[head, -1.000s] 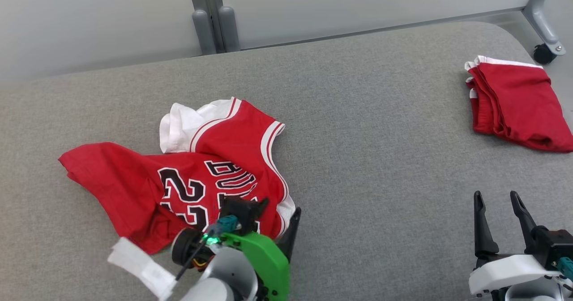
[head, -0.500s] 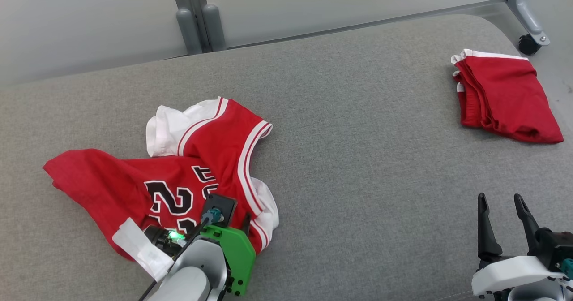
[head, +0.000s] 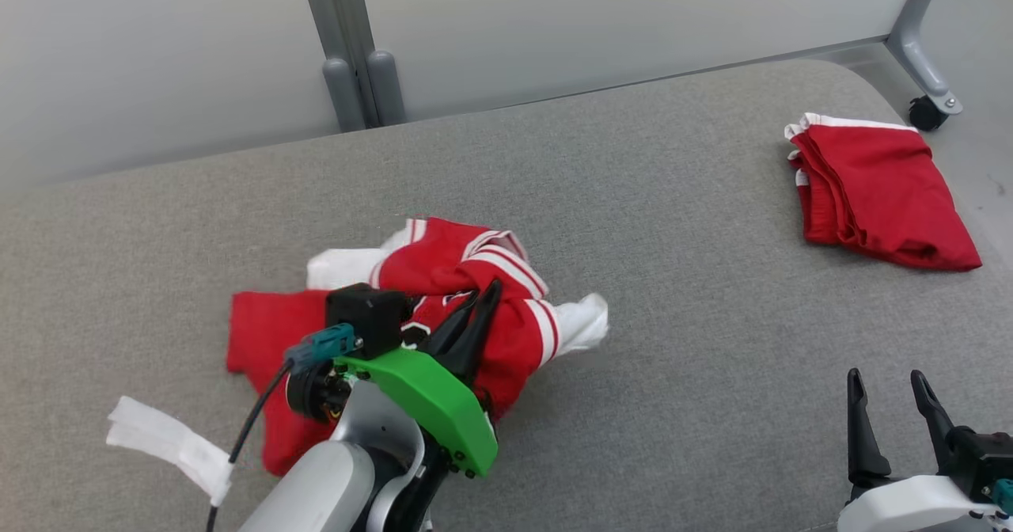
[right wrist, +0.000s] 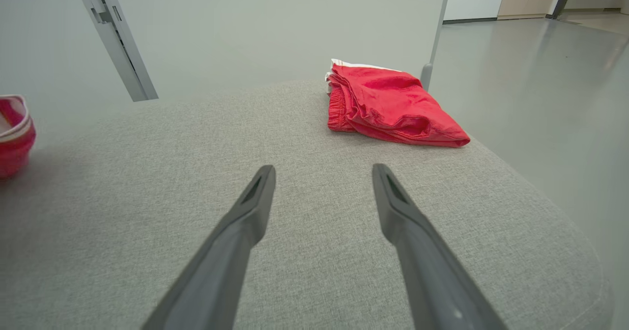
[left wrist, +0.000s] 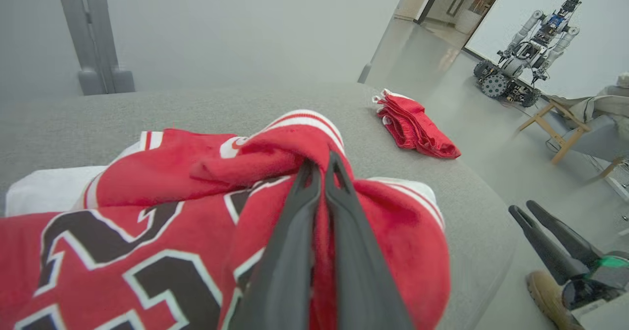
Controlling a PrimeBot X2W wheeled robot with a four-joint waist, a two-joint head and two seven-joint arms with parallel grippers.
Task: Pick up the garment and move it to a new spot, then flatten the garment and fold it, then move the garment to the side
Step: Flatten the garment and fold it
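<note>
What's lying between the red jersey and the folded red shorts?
Nothing: only bare grey upholstered surface separates the jersey from the folded shorts, as the head view shows.

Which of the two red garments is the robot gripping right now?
The red jersey with black numbers: the left gripper is shut on its bunched fabric. The folded red shorts lie apart at the far right.
</note>
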